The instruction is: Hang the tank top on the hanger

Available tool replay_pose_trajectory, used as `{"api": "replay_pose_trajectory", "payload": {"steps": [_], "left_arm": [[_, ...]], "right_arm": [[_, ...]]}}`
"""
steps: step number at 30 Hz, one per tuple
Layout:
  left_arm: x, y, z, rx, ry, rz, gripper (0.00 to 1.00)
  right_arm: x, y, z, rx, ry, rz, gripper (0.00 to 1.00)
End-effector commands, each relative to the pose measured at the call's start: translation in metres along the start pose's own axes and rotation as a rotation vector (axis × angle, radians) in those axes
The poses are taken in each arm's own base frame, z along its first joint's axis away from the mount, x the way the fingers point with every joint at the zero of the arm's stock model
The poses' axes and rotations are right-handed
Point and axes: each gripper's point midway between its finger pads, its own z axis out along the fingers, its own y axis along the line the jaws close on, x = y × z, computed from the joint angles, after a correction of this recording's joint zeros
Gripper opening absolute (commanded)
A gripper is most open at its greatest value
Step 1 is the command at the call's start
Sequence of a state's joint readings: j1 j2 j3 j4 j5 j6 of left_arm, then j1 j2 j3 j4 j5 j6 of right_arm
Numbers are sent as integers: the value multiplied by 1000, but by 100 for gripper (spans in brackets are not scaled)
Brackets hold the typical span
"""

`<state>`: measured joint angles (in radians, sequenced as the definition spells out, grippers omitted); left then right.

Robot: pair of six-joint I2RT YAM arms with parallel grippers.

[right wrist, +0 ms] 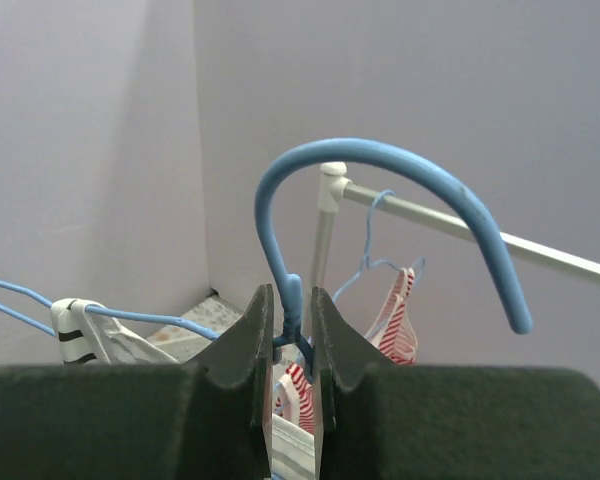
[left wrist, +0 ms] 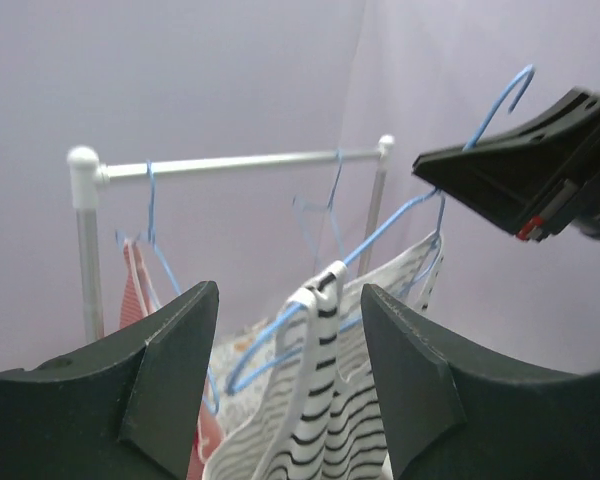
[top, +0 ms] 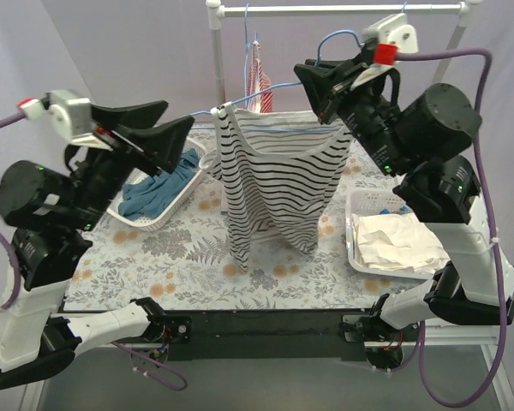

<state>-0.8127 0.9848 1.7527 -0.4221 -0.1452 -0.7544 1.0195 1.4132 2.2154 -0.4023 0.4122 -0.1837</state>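
The black-and-white striped tank top [top: 274,180] hangs off the pale-blue wire hanger [top: 270,88], and its hem reaches the tablecloth. One strap loops over the hanger's left end [left wrist: 325,285]. Its other shoulder sits under my right gripper [top: 311,81], which is shut on the hanger [right wrist: 380,160] at its neck, just below the hook, and holds it in the air. My left gripper [top: 182,116] is open and empty, with its fingers [left wrist: 170,370] short of the strap and not touching it. The tank top [left wrist: 330,400] fills the gap ahead of them.
A white rail [top: 343,10] runs across the back with spare blue hangers and a red-and-white striped top [top: 259,86] on it. A white basket [top: 182,199] with a blue garment [top: 154,193] is on the left. A white basket [top: 360,201] with pale cloth is on the right.
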Motion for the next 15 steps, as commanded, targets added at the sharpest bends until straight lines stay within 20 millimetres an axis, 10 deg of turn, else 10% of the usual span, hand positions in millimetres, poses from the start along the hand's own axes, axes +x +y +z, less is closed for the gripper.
{"api": "replay_pose_trajectory", "payload": {"steps": [1,8,15], "left_arm": [[-21,-17,7,104,-71,81,58],[19,-32,-20,224,123,92,56],[135,-37,-53,289,592,24,52]], "right_arm": [[-45,19,-19,-142,-139,77,1],[60,45,-40,-234,112,94,1],[96,39,-57,-213,177,63,1]]}}
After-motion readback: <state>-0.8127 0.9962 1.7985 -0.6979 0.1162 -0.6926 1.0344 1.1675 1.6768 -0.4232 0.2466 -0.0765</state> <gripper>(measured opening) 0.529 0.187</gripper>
